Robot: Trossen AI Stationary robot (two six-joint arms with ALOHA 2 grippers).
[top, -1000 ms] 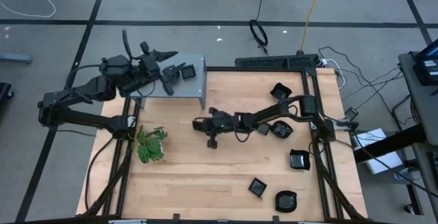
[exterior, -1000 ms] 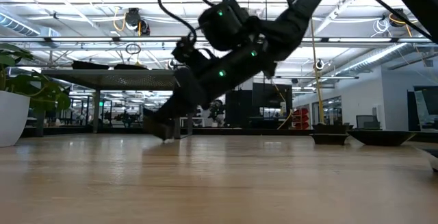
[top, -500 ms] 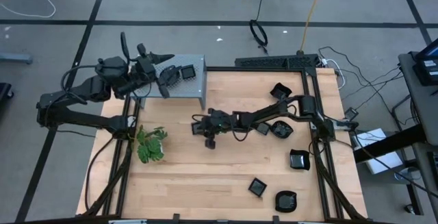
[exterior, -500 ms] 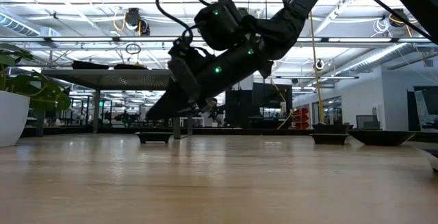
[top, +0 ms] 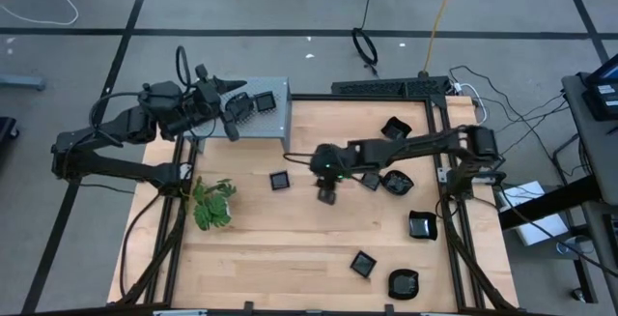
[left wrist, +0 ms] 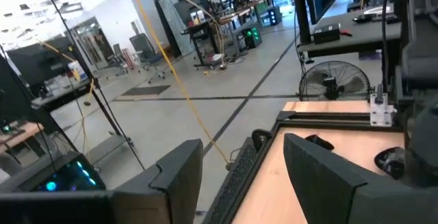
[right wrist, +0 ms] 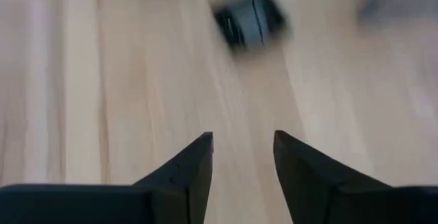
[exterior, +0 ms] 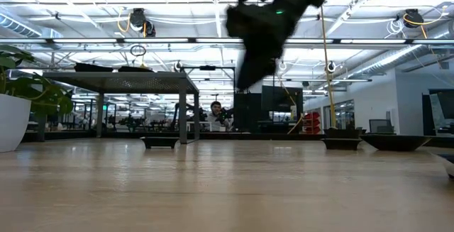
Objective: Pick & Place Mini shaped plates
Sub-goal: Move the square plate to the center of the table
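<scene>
A small black square plate [top: 279, 181] lies flat on the wooden table, left of centre; the low view shows this plate [exterior: 159, 142] resting on its base. My right gripper [top: 314, 161] hangs open above the table, to the right of the plate and pointing toward it. In the right wrist view its fingers [right wrist: 241, 157] are apart, with the plate [right wrist: 250, 20] ahead of them and nothing between them. My left gripper [top: 235, 113] stands open at the grey shelf [top: 280, 92], beside another black plate [top: 263, 103] that sits on the shelf top.
More black plates lie on the right half of the table [top: 394, 128] [top: 396, 183] [top: 422, 225], with others near the front [top: 362, 264] [top: 404, 283]. A green plant [top: 212, 203] stands at the left edge. Bare wood lies between the plant and the plates.
My right gripper has let go of the square plate, which now rests flat on the table left of centre. The gripper has then risen and drawn back toward the table's right edge, leaving the plate where it was set down.
</scene>
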